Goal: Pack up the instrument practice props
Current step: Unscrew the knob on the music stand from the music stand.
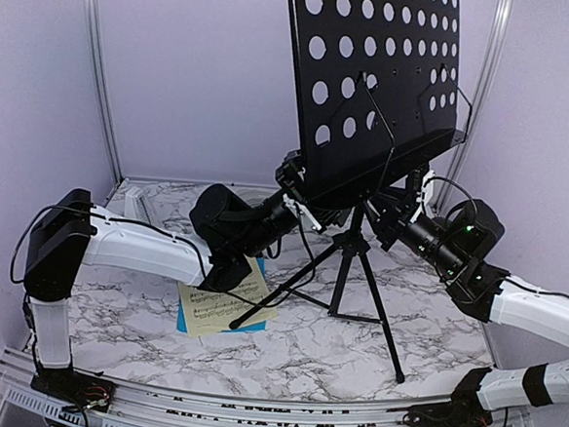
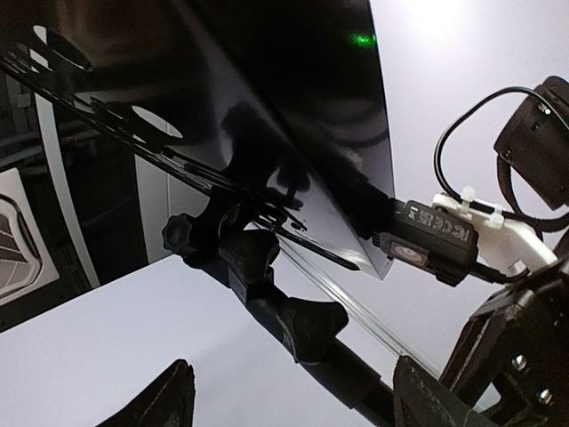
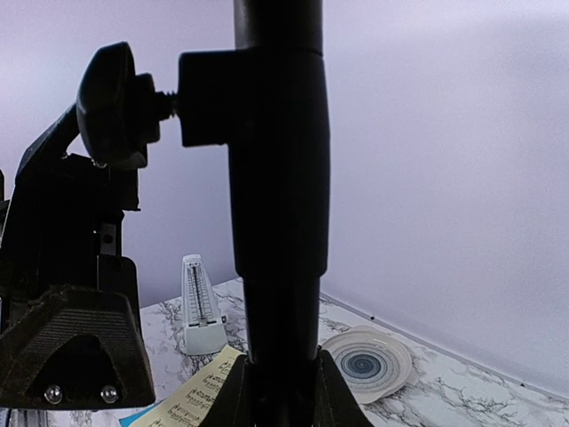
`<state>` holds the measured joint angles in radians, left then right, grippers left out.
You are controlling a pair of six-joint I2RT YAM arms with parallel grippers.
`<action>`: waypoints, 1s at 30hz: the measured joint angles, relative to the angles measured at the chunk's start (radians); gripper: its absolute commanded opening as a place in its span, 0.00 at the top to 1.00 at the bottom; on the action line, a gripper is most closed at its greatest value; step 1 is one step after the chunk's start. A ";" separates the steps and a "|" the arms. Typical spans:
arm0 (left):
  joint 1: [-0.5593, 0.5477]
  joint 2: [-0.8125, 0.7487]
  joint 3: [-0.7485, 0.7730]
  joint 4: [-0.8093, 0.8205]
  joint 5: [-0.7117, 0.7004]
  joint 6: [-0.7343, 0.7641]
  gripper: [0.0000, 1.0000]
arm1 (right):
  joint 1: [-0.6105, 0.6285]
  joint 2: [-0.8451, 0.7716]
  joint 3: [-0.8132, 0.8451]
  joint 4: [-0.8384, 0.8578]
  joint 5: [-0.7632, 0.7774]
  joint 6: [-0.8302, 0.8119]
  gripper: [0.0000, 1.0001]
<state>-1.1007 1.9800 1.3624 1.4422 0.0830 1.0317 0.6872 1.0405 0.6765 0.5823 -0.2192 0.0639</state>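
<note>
Stand-folding step: your right end effector [image 3: 280, 387] gripped the pole of the black hole-punched metal music stand [image 1: 372, 83], upright on the marble counter [image 1: 434, 312], while your left end effector [image 2: 293, 400] gaped wide, holding nothing; the next move probably called for loosening the clamp knob [image 2: 180, 236].

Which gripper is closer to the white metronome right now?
Left. The left gripper, jaws open at the music stand's neck, sits on the metronome's side; the right gripper clamps the pole from the far side.

music stand [image 1: 351, 169] top cropped, blue page [image 1: 184, 316] mostly covered by yellow page [image 1: 216, 306]
</note>
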 measured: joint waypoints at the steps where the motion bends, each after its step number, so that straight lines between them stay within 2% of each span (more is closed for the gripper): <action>1: 0.014 -0.016 -0.007 -0.021 0.037 0.009 0.23 | 0.000 0.000 0.000 0.000 0.000 -0.001 0.88; 5: 0.059 -0.061 -0.014 -0.109 0.176 0.035 0.26 | 0.000 0.000 0.002 -0.003 0.000 -0.002 0.88; 13: 0.103 -0.122 0.010 -0.360 0.389 0.101 0.27 | 0.000 0.001 0.013 -0.018 -0.001 -0.004 0.88; 16: 0.109 -0.122 0.031 -0.424 0.423 0.129 0.23 | 0.000 0.001 0.013 -0.018 -0.001 -0.004 0.88; 23: 0.116 -0.116 0.090 -0.454 0.443 0.151 0.23 | 0.000 0.001 0.013 -0.018 -0.001 -0.005 0.88; 30: 0.118 -0.100 0.178 -0.499 0.463 0.164 0.35 | 0.000 0.001 0.013 -0.018 -0.001 -0.005 0.88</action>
<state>-0.9825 1.8801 1.5406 0.9436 0.5457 1.1961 0.6872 1.0416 0.6891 0.5640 -0.2203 0.0593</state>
